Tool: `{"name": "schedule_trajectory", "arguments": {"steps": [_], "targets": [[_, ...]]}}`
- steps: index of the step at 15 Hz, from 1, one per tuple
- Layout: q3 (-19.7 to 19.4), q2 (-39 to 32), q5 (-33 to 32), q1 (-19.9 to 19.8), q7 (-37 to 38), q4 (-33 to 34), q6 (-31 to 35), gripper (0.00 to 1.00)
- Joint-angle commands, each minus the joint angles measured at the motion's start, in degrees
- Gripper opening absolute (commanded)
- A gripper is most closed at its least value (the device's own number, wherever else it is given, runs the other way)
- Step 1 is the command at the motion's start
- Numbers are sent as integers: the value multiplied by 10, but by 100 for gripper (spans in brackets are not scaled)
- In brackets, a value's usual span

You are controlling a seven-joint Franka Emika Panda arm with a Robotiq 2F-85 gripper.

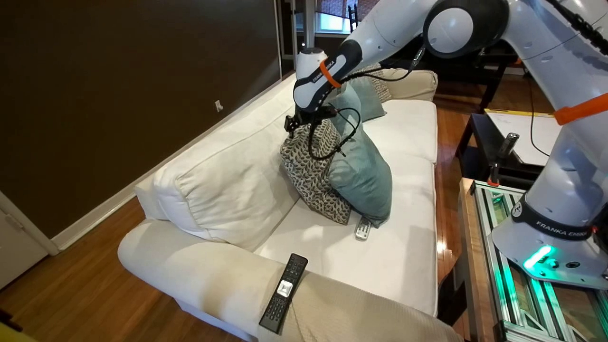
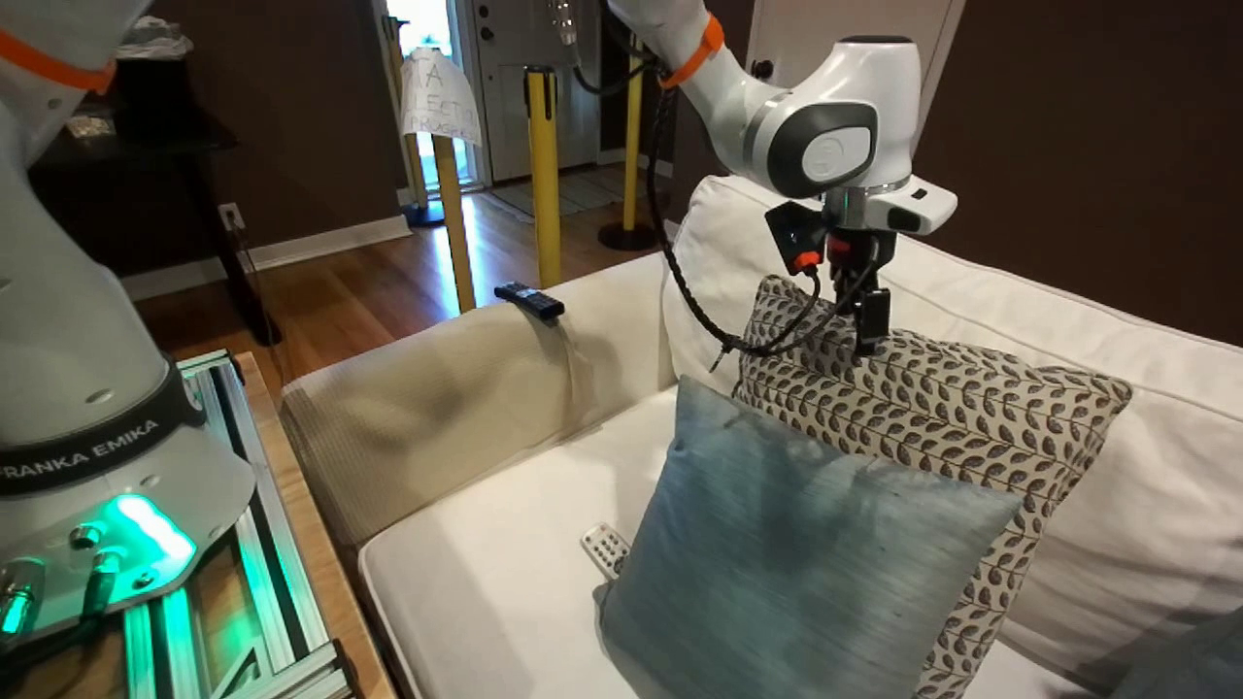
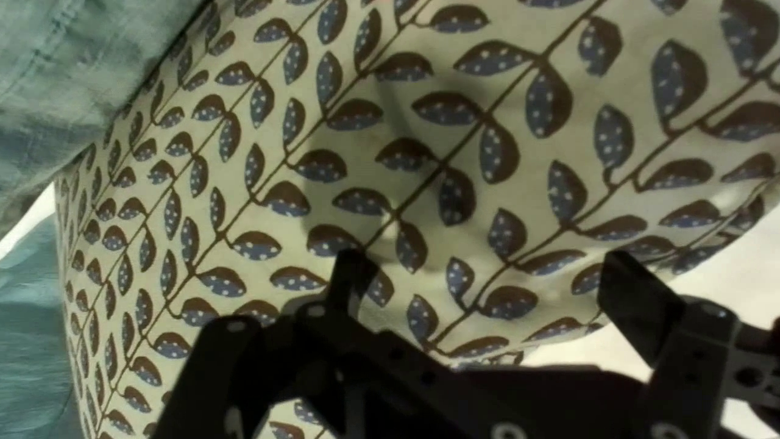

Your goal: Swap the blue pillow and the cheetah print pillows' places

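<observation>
Nearest in an exterior view, a black remote [image 1: 284,293] lies across the near arm [image 1: 204,266] of the pale sofa [image 1: 408,126]. Beyond it, on the seat [image 1: 403,266], a white remote [image 1: 363,230] sits right at the bottom edge of the blue pillow [image 1: 363,178], which stands tilted in front of the printed pillow [image 1: 311,175]. The printed pillow leans toward the white back cushion [image 1: 232,187]. At that pillow's top edge is the pincer [image 3: 487,277], spread wide, with printed cloth showing between its jaws; whether they touch it, I cannot tell. Farther along the sofa is a second blue pillow [image 1: 370,98], with a speckled pillow [image 1: 382,88] behind it, near the far arm [image 1: 413,85]. A window [image 1: 332,23] shows beyond.
</observation>
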State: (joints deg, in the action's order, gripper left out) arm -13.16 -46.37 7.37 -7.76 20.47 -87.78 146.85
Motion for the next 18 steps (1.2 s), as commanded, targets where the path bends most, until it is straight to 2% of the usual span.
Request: {"name": "schedule_trajectory", "arguments": {"steps": [1,3,4,6,12,15,18], "targets": [[-11,-53,-12,9,24,36,39,100],[-9,-73,-5,7,28,47,53,100],[-6,-80,-3,5,27,52,50,74],[6,-89,7,-3,23,60,41,70],[63,-87,54,-42,-1,76,14,23],[76,-82,71,-54,-8,76,14,2],[100,-55,97,-72,-22,57,17,0]]}}
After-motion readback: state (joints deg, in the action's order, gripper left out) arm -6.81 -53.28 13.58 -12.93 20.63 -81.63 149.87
